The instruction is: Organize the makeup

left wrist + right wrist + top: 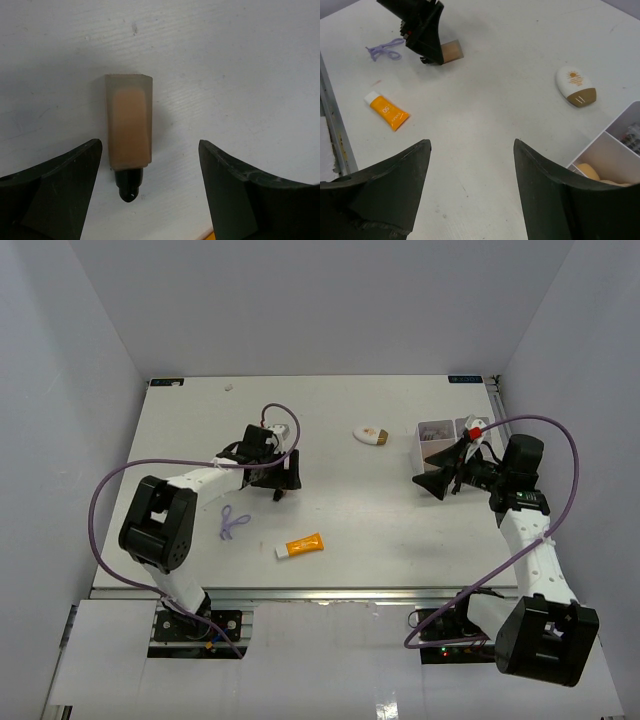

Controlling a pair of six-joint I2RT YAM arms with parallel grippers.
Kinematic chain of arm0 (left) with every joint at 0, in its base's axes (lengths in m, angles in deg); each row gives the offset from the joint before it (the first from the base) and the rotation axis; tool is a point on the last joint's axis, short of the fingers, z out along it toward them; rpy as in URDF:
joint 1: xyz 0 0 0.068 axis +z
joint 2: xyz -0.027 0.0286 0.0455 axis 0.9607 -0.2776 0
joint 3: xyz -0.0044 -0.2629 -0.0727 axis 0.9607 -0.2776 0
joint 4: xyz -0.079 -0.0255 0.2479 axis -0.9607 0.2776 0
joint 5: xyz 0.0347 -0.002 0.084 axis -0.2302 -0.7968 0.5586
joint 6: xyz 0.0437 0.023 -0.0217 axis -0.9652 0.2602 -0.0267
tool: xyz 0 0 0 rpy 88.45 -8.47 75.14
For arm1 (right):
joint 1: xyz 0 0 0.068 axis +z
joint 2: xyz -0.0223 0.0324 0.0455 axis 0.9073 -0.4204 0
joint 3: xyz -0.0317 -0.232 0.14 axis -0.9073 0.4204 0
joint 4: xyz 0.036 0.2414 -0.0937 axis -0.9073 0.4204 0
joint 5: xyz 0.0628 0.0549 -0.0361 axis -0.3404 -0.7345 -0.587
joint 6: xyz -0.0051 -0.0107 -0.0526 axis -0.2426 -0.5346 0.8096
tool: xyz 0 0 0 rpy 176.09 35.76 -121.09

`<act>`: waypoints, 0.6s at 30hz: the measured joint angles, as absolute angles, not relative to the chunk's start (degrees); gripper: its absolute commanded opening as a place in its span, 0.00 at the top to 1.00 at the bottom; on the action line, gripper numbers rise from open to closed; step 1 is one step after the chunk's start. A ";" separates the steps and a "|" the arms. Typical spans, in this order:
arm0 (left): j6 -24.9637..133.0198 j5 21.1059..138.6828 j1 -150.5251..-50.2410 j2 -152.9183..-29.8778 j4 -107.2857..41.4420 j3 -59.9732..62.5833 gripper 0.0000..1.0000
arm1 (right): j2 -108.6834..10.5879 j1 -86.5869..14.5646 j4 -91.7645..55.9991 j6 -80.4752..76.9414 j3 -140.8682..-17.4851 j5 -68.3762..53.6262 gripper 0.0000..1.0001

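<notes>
Black fingers point(55, 190) of the left gripper point(150, 147) stand wide apart on either side of the brown lipstick point(129, 125) without touching it. The lipstick lies flat on the desk point(495, 75), left of the middle. Over by the right edge, the right gripper point(472, 150) is also released and holds nothing. Toward the near edge, the orange tube point(387, 111) reads "50", but its smaller print is illegible. Toward the far edge, the white oval compact point(575, 86) bears an orange sun mark, its wording too small to read. The white tray point(600, 145) is cropped, with a beige sponge point(590, 171) half showing. A purple loop point(385, 49) lies left of the tube.
</notes>
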State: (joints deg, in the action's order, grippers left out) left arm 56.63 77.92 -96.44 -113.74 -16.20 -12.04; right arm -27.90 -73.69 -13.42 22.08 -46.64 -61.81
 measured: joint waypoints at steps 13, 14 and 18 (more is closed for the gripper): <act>55.16 88.91 -98.10 -121.56 -11.39 -3.95 0.32 | -25.35 -73.70 -11.91 23.84 -44.88 -65.81 0.27; 54.98 89.26 -98.17 -122.04 -11.16 -3.20 0.39 | -25.12 -73.70 -11.89 23.93 -44.87 -65.96 0.27; 54.24 90.18 -98.86 -123.68 -9.86 -0.44 0.60 | -24.06 -73.70 -11.93 24.69 -44.42 -66.34 0.27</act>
